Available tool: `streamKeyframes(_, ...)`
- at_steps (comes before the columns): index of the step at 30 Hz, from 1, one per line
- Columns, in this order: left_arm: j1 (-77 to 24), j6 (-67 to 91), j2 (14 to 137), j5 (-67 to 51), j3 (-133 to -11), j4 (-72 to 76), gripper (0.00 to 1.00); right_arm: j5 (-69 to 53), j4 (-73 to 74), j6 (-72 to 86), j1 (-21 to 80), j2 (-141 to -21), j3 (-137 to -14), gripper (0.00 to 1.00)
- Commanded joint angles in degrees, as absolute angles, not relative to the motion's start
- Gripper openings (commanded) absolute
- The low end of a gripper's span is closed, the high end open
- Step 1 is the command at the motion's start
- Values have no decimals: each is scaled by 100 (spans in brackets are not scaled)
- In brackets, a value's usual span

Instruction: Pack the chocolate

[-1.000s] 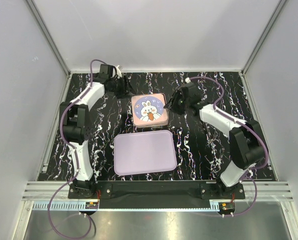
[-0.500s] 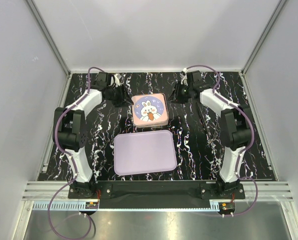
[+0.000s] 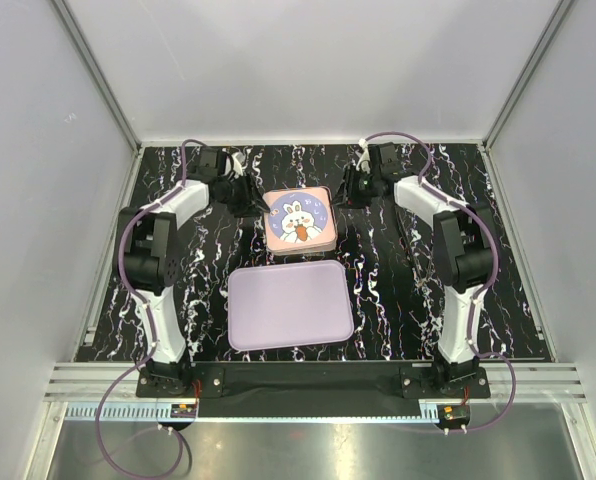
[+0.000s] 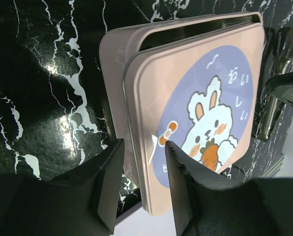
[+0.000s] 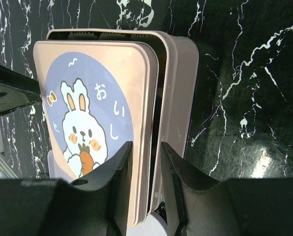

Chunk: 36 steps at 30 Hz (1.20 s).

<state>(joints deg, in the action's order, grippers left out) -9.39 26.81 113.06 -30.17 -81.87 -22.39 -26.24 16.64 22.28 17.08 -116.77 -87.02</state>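
Observation:
No chocolate shows in any view. A pink square tin stands at the table's middle, and its rabbit lid [image 3: 298, 218] sits skewed on the base [image 4: 112, 98], with a dark gap along one side. My left gripper [image 3: 248, 197] is at the tin's left edge. Its jaws [image 4: 143, 147] stand open astride the lid's rim [image 4: 136, 123], one finger over the lid and one outside the base. My right gripper [image 3: 351, 190] is at the tin's right edge, its jaws [image 5: 145, 147] part open astride the lid's rim [image 5: 149, 108], beside the base wall [image 5: 181, 88].
A lavender tray [image 3: 288, 305] lies flat just in front of the tin, between the two arm bases, with nothing on it. The black marbled table [image 3: 408, 300] is walled in by white panels on three sides.
The right arm has swung its forearm back and brought its gripper onto the tin's right edge, jaws narrowing. The left gripper has shifted slightly toward the tin and narrowed. The tin has not moved.

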Motion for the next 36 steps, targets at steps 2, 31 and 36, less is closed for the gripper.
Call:
streamKeyframes(2, -941, 2646, 11416, -3032, -8393, -2057, 43, -2689, 1582, 2083, 1819, -11768, -8982, 36)
streamKeyframes(31, -976, 2663, 11821, -3094, -8684, -2101, 27, -2118, 1951, 2162, 2048, -12085, -9246, 41)
streamKeyframes(36, -967, 2672, 11865, -3067, -8692, -2127, 26, -2328, 1802, 2303, 2048, -12120, -9176, 41)
